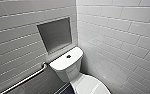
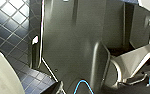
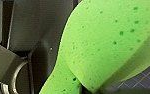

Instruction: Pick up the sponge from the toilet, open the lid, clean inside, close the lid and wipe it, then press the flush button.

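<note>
Head view: white glossy ceramic toilet (image 1: 66, 66) in a corner of white brick-shaped wall tiles (image 1: 121, 32), below a grey rectangular wall niche (image 1: 55, 35). Small dark round flush button (image 1: 68, 56) in the middle of the flat tank top. White glossy oval lid (image 1: 91, 86) down over the bowl. Brushed metal grab bar (image 1: 23, 80) on the wall beside the tank.

Left wrist view: dark robot plate close up, with dark blue diamond-laid floor tiles (image 2: 8, 32) behind it. Curved white surface (image 2: 1, 75) at the edge, probably the side of the bowl. Left gripper: open or closed, cannot tell.

Right wrist view: bright green, pitted foam sponge (image 3: 103, 42) very near the camera, creased and pinched together at one end, dark floor tiles beneath. Judged clamped in the closed right gripper, clear of the toilet.

Progress, as a judgement: pickup done. Lid down with sponge in grip, so either just before opening or already at the wiping stage; not to be told apart here. Flush press probably left to do in either case.
</note>
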